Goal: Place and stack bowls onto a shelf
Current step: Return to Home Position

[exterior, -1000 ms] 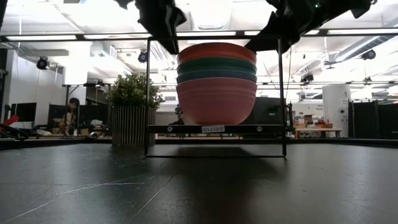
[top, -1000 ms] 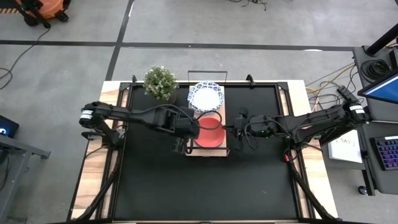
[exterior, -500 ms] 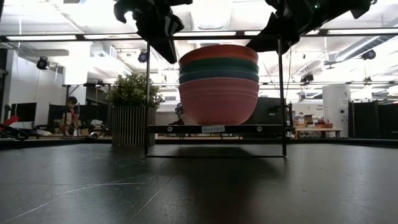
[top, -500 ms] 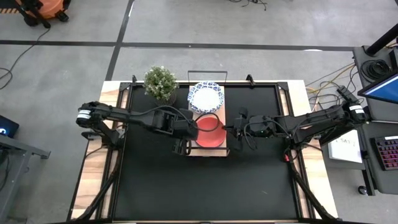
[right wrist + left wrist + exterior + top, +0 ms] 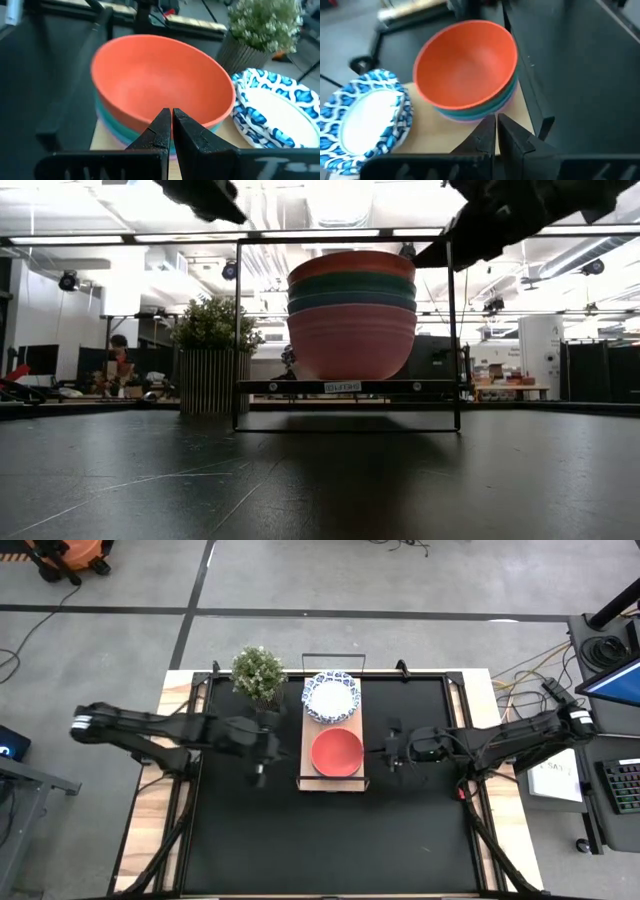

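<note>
High view: your left gripper (image 5: pixel 259 770) has backed off the shelf (image 5: pixel 305 765) ahead; it and the right gripper (image 5: pixel 392 748) sit closed, empty; stacking looks done.

orange bowl (image 5: pixel 465 65): matt plastic | patterned bowls (image 5: pixel 365 117): glossy | shelf (image 5: pixel 427 135): pale wood, black wire | mat (image 5: pixel 330 840): matt

Nothing can be read for sure. A small white label (image 5: pixel 343 387) sits on the front edge of the shelf (image 5: pixel 280 387), its dark print too small to make out. Pale lettering (image 5: pixel 267 167) on the dark body behind the right gripper (image 5: pixel 171 112) is cut off; more letters show after a "T". A sheet of paper (image 5: pixel 553 780) out past the right arm carries unreadable print
</note>
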### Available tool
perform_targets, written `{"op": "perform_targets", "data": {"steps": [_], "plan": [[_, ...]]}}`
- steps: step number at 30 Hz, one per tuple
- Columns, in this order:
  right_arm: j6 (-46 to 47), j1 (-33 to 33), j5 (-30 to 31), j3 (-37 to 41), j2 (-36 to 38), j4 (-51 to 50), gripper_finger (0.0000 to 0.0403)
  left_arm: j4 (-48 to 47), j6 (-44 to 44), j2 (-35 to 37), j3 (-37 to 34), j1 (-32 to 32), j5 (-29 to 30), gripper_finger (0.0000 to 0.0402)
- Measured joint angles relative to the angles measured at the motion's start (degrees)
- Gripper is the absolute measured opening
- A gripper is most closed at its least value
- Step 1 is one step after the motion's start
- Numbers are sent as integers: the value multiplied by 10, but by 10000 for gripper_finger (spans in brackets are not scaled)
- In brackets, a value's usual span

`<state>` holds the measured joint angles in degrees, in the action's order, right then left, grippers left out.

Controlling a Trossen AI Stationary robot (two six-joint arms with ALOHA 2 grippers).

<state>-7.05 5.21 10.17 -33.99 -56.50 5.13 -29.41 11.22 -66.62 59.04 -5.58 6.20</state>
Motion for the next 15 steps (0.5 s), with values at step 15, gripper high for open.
{"op": "perform_targets", "data": {"steps": [15], "plan": [[-18, -23, -61, 128, 245, 33, 9, 222, 32, 363, -295, 30, 3, 0]]}}
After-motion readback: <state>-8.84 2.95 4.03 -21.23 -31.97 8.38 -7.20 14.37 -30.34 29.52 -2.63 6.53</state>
